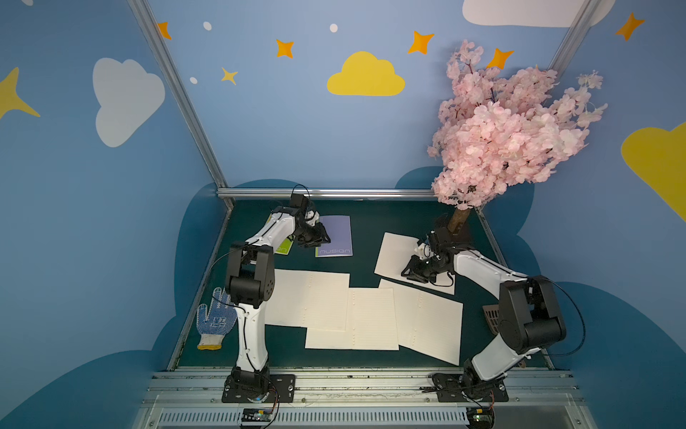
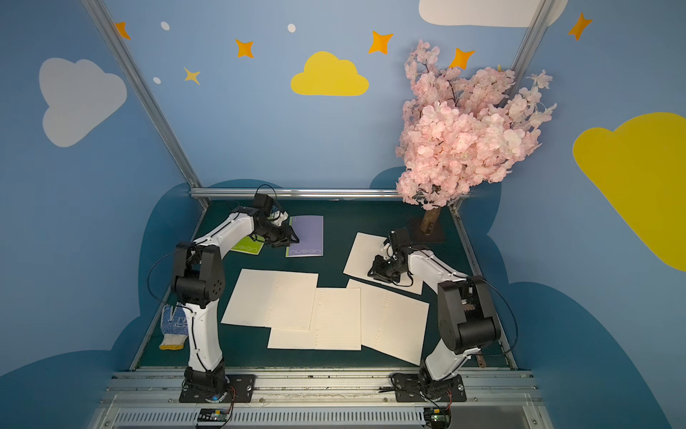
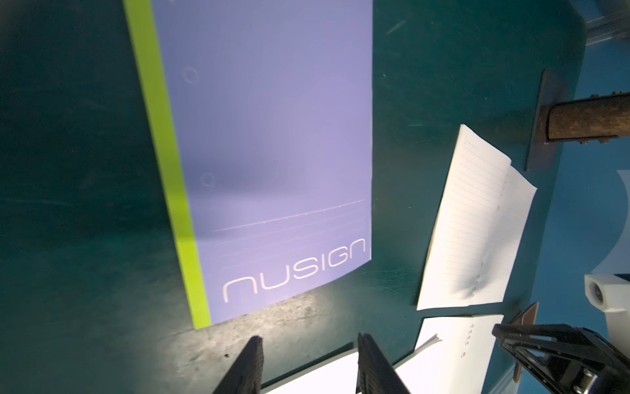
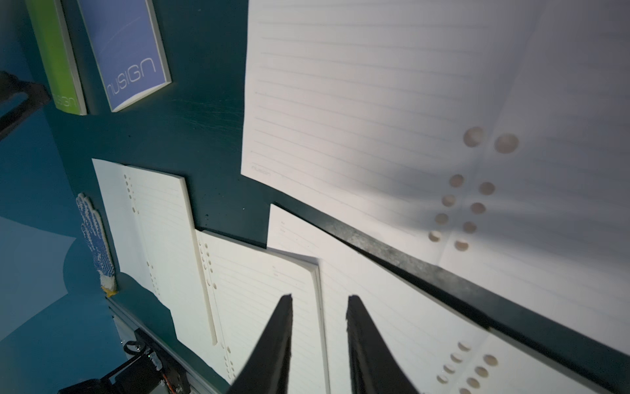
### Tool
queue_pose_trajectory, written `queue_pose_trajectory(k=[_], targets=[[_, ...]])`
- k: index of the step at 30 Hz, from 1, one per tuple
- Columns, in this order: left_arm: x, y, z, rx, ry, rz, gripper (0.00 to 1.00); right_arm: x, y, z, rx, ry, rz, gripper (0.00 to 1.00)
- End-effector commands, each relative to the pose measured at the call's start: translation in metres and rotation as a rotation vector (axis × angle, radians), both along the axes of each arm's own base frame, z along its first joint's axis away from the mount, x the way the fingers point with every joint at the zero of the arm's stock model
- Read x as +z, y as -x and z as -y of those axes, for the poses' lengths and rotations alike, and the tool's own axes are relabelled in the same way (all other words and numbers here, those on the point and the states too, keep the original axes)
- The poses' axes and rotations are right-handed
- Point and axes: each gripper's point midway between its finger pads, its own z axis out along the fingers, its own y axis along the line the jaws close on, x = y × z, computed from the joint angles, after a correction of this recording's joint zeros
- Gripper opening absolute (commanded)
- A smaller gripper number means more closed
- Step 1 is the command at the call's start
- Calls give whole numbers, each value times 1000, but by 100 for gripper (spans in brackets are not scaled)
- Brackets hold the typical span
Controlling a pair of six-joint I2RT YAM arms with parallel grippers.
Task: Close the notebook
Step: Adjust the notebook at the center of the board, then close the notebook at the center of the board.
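Both top views give you even, soft overhead light and a fairly sharp picture, though the wide lens bows the silver aluminium frame post (image 1: 178,93) near the edges. The dark green table mat (image 1: 371,230) reads dim beside the bright cream lined pages (image 1: 371,319). In your left wrist view a pale pool of light falls on the mat, and the purple closed notebook with a lime-green spine (image 3: 272,136) looks smeared. In your right wrist view a grey shadow crosses the open white lined notebook with punched holes (image 4: 375,102), whose holes are out of focus.
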Motion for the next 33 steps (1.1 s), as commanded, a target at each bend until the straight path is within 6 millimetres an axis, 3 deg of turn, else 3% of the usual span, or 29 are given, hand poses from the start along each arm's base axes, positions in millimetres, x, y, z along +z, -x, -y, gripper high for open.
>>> queue_pose_trajectory(k=[1,9,20,33], targets=[[19,12,22,-24,40,11,49,0,1,19,-53,46,-25,30],[22,29,66,-74,66,13,51,0,-1,55,-153,80,-34,30],[-4,54,126,-158,79,-38,54,-2,-8,100,-280,66,-49,31],[-34,70,166,-166,80,-106,57,-20,-7,147,-397,56,-103,31]])
